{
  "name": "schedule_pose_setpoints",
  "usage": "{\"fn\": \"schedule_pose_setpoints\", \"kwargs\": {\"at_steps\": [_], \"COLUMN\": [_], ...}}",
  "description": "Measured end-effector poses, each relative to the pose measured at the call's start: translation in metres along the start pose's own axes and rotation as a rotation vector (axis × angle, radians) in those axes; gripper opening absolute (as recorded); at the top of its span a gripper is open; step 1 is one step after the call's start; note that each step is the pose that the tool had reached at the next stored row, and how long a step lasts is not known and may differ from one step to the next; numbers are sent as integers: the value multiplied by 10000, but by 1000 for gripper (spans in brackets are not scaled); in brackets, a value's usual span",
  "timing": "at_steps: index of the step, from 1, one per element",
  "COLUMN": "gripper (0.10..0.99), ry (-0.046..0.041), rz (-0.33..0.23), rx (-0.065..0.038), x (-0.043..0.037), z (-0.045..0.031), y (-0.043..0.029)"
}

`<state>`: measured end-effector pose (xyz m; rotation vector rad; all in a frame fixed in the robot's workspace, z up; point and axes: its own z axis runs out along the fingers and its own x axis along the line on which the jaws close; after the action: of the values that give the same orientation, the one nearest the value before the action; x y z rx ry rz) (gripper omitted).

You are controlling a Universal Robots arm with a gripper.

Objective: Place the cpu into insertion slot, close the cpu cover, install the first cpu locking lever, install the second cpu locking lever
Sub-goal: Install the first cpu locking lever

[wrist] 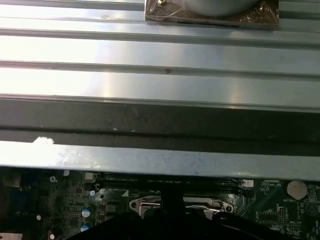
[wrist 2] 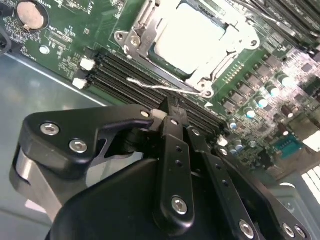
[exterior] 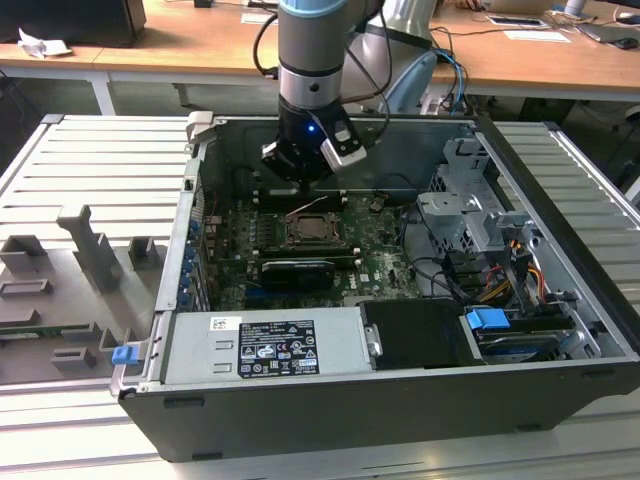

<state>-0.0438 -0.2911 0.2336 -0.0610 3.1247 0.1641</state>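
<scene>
The gripper has its two black fingers drawn together, with no visible gap at the tips and nothing held between them. The tips sit just above a thin silver locking lever, a wire arm running along the near edge of the socket; whether they actually touch it is hard to tell from this angle. A closed, narrow finger pair suits pushing such a wire, which is probably why the fingers are not spread.

Just beyond the lever lies the cpu, its pale metal face seated flat in the insertion slot. The cpu cover appears folded down around it, its window framing the chip, so placement looks done and the levers are the work in hand.

Beside the socket run the long dark memory slots on the green circuit board.

In the exterior view the arm reaches down into the open computer case, the gripper hanging over the socket near the rear wall. The case lies on a ribbed metal table.
</scene>
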Motion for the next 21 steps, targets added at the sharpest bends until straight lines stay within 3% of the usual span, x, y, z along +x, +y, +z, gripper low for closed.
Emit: {"fn": "schedule_pose_setpoints", "kwargs": {"at_steps": [21], "gripper": [106], "ry": [-1], "rz": [-1], "rx": [-1], "x": [-216], "z": [155], "y": [10]}}
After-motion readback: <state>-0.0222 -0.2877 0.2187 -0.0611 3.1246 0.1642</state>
